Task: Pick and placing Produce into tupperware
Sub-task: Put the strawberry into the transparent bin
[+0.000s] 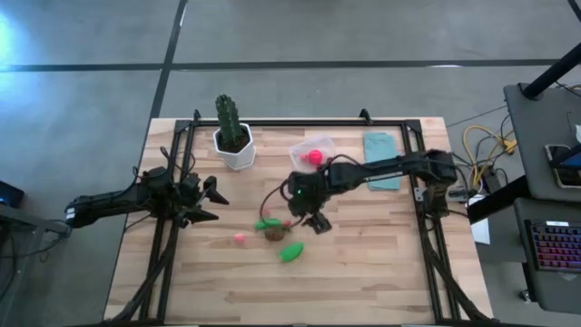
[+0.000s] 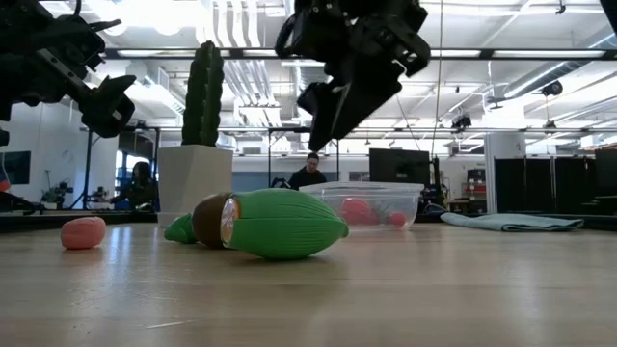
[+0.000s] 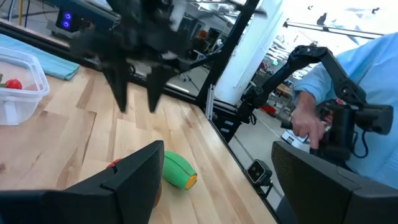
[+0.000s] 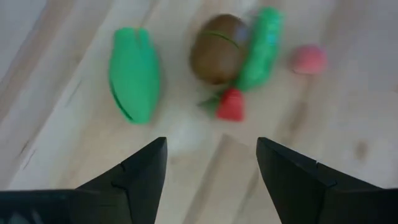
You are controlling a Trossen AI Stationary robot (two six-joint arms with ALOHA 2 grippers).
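Produce lies mid-table: pink piece [image 1: 240, 239], brown ball [image 1: 273, 233], green piece [image 1: 290, 252]. Right gripper [image 1: 315, 223] hovers above them, fingers apart and empty. Best to centre over one piece before descending, then carry it to the tupperware [image 1: 313, 152]. Left gripper [image 1: 207, 201] waits, open.

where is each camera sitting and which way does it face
high: overhead, straight down; both arms, tupperware.
low: table height, looking level; green piece, right gripper above.
left wrist: forward past open left gripper; a person beyond the table.
right wrist: down past its open fingers at the brown ball.
shared: the brown ball also shows in high.
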